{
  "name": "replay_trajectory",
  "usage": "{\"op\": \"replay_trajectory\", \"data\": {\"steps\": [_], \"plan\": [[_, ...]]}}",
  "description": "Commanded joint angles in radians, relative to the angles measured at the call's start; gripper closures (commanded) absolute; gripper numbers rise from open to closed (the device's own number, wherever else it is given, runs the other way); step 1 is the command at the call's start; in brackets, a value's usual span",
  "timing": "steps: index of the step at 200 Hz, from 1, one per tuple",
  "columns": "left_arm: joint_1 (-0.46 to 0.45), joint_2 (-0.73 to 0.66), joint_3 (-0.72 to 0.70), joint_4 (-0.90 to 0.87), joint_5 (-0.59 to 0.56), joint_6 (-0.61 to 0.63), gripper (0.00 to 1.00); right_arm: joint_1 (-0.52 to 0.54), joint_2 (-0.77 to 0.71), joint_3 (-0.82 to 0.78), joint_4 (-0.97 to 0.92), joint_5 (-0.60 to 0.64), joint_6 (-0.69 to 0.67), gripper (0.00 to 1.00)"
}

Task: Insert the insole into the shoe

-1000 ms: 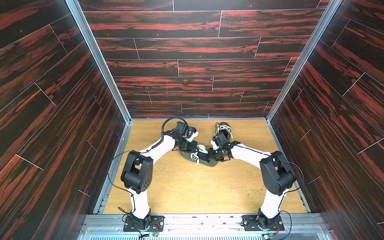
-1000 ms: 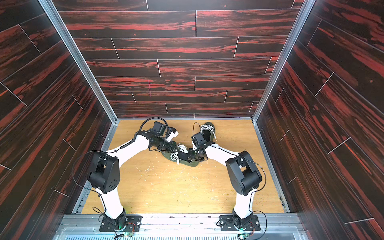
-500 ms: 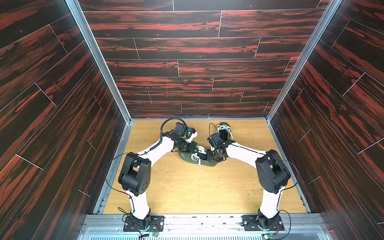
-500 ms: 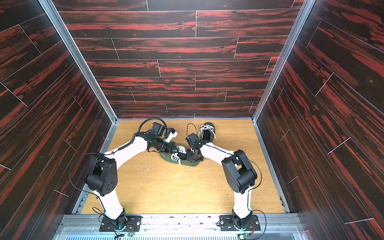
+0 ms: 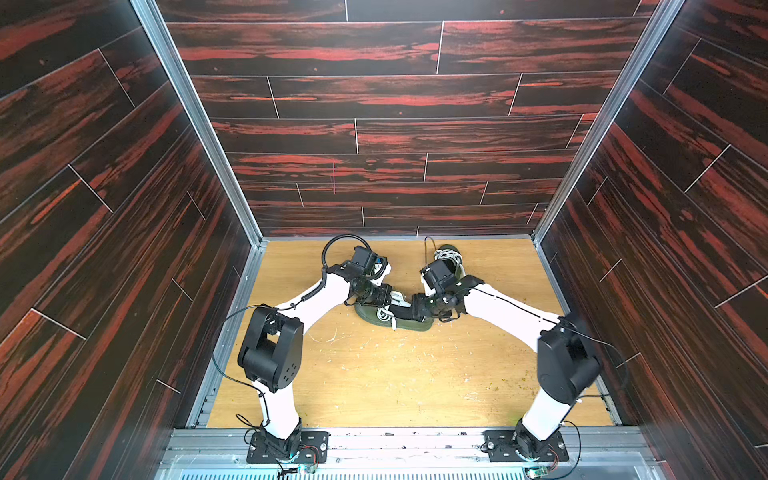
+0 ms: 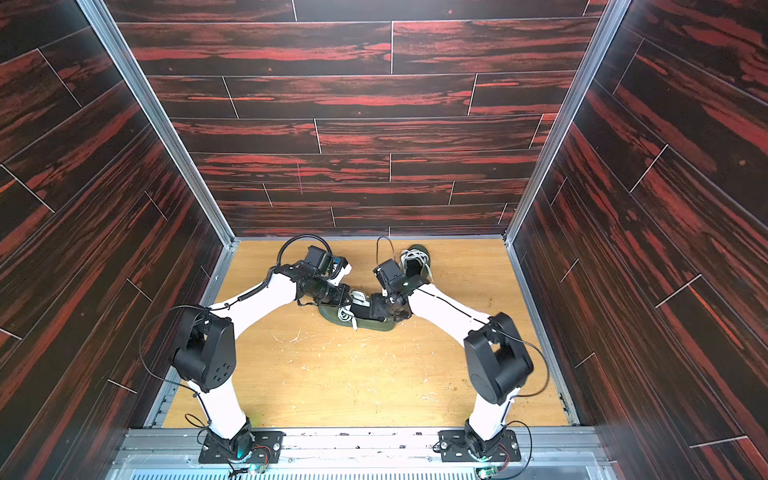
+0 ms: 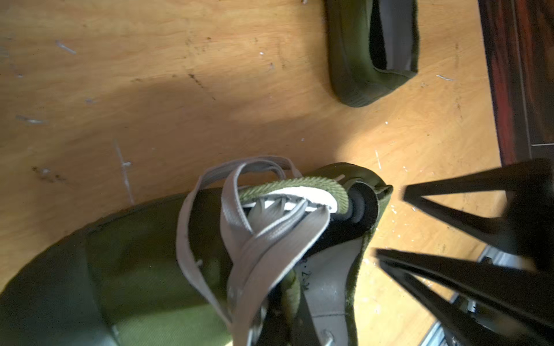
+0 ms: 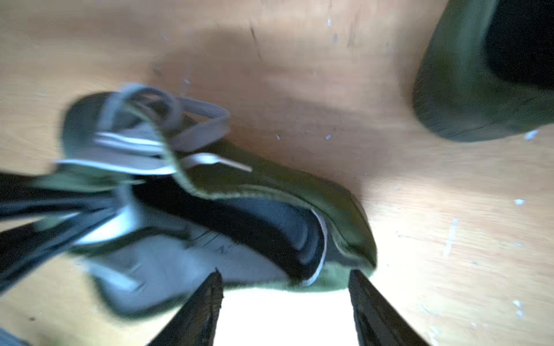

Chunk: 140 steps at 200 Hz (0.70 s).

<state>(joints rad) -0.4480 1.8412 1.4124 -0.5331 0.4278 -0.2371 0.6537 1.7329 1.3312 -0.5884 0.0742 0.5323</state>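
A dark green shoe (image 5: 409, 325) (image 6: 371, 323) with grey laces lies mid-floor between the arms. The grey insole (image 7: 328, 287) (image 8: 180, 263) lies inside it, showing through the opening. My left gripper (image 5: 390, 297) (image 7: 287, 326) is shut on the shoe at its laced tongue, its fingers mostly hidden under the laces. My right gripper (image 5: 410, 306) (image 8: 284, 272) is open at the heel. Its fingertips (image 8: 214, 284) stand either side of the heel rim and hold nothing. The right wrist view is blurred.
A second green shoe (image 5: 451, 254) (image 6: 415, 261) (image 7: 374, 51) lies near the back wall, just behind the right wrist. Dark wood-pattern walls enclose the wooden floor (image 5: 395, 374) on three sides. A metal rail runs along the front edge.
My right gripper has gone from shut to open at the shoe's heel, and its arm has shifted slightly. The left gripper has stayed shut on the shoe.
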Motion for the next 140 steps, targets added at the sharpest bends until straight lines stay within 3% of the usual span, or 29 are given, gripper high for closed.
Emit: {"op": "replay_trajectory", "data": {"steps": [1,69,116,140], "plan": [[0.003,0.001,0.035,0.001,-0.008,0.002,1.0,0.002,-0.035,0.028,-0.044,0.032,-0.027,0.29],[0.0,-0.004,0.039,0.01,-0.009,-0.007,1.0,-0.006,0.11,0.029,-0.021,0.08,-0.07,0.3],[-0.001,-0.022,0.033,-0.001,-0.033,0.0,1.0,-0.028,0.217,0.011,-0.039,0.254,-0.018,0.33],[-0.001,-0.027,0.031,-0.016,-0.064,0.005,1.0,-0.018,0.193,0.01,-0.097,0.297,-0.031,0.35]]}}
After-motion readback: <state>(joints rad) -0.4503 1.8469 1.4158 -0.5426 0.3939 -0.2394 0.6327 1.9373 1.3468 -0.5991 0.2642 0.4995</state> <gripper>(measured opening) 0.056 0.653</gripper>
